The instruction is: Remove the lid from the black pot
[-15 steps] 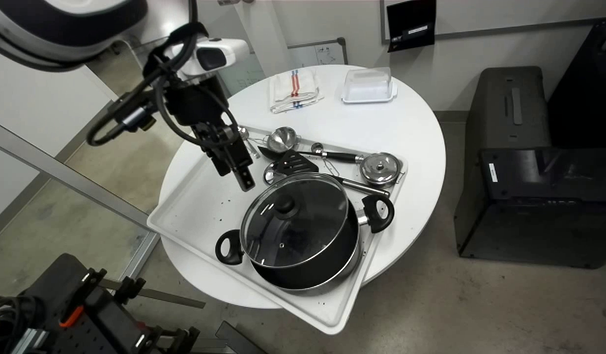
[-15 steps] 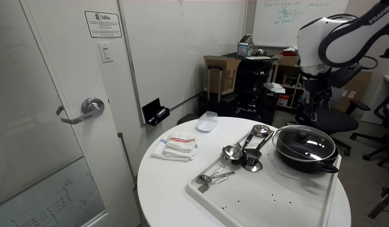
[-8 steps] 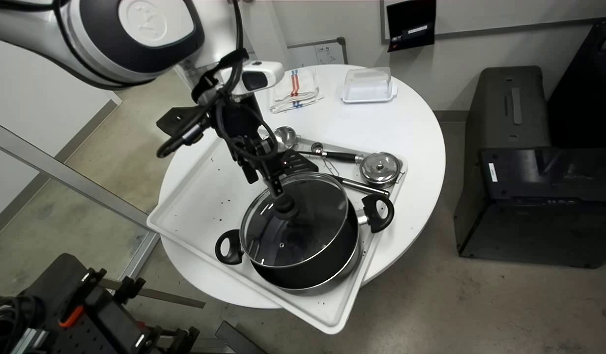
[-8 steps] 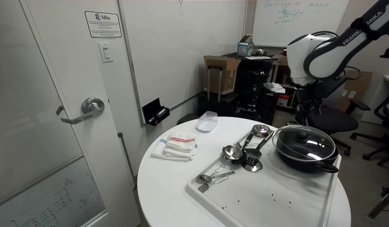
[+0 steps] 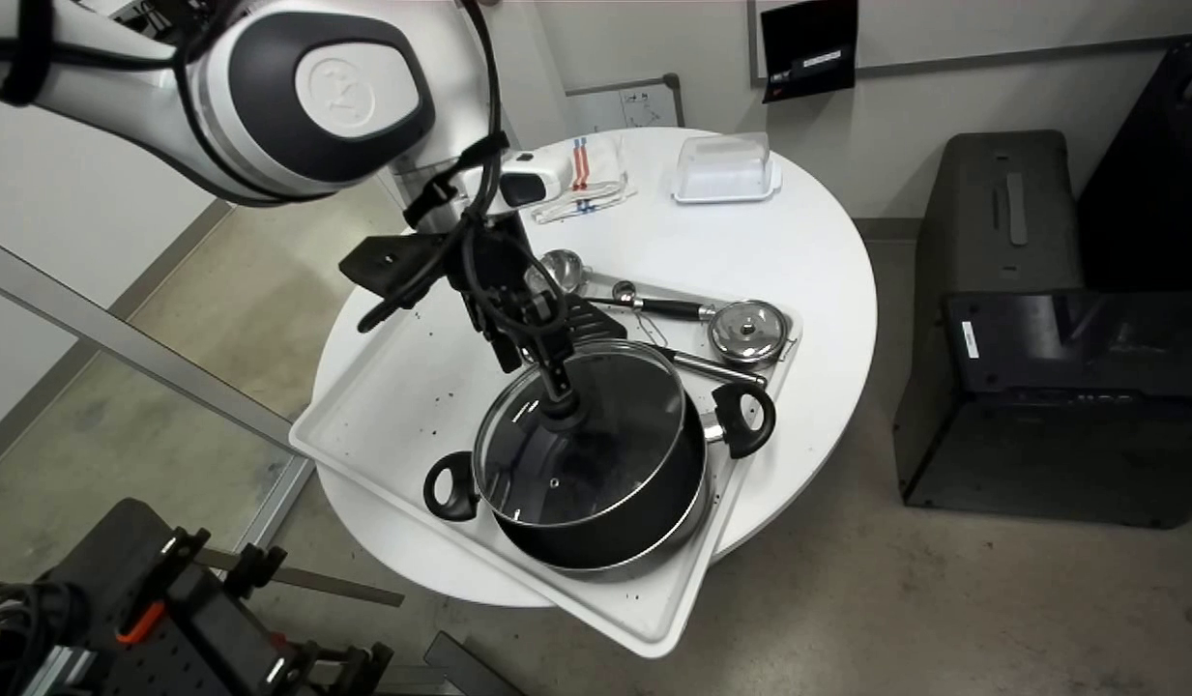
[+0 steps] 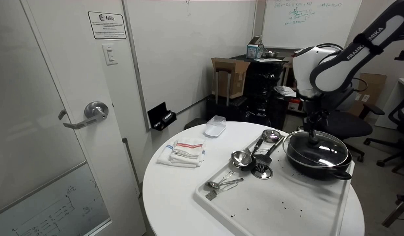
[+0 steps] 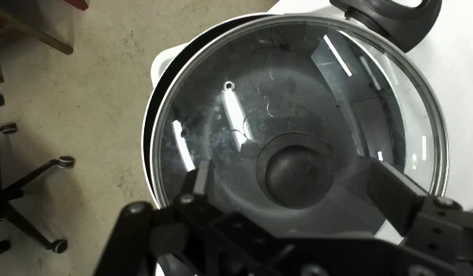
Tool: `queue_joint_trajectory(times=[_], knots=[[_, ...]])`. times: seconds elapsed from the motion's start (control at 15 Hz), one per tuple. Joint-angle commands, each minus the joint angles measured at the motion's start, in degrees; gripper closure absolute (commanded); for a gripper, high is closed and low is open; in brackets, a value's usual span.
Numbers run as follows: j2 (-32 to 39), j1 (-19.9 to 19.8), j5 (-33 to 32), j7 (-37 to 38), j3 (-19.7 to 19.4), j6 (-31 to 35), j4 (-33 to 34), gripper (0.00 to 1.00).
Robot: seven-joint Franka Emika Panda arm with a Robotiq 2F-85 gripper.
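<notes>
Below the parted jaws, we see the glass lid [image 7: 297, 96] lying off-centre on the black pot [image 5: 600, 546]; in the wrist view the lid's dark knob [image 7: 299, 177] appears between the jaws.

We are bringing the gripper [image 5: 536, 379] down over the lid [image 5: 615, 464]. The knob [image 7: 299, 180], a second ago apart from the fingers [image 7: 389, 189], is now sitting between them, and in both exterior views a finger is overlapping it. Beyond them, in an exterior view, our arm [image 5: 359, 97] is hiding part of the towel [image 5: 600, 179].
</notes>
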Motion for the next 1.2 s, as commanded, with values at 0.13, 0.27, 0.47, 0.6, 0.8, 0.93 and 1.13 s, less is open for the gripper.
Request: queue_joint_trajectory(times=[0.13,0.27,0.47,0.6,0.8,0.93,1.13], knots=[[2.24,0.51,0.92,-0.92,-0.76,1.77,1.13,0.0],[2.92,0.54,0.93,-0.9,-0.82,1.91,1.28,0.0],[4.01,0.48,1.13,-1.03,-0.77,2.12,1.83,0.0],[4.86,0.55,1.19,-0.91,-0.8,2.54,2.32,0.0],[5.68,0.45,1.62,-1.13,-0.62,4.3,2.61,0.0],[6.13,0.42,2.02,-1.25,-0.59,5.34,2.7,0.0],[6.24,0.4,2.43,-1.59,-0.58,6.51,2.3,0.03]])
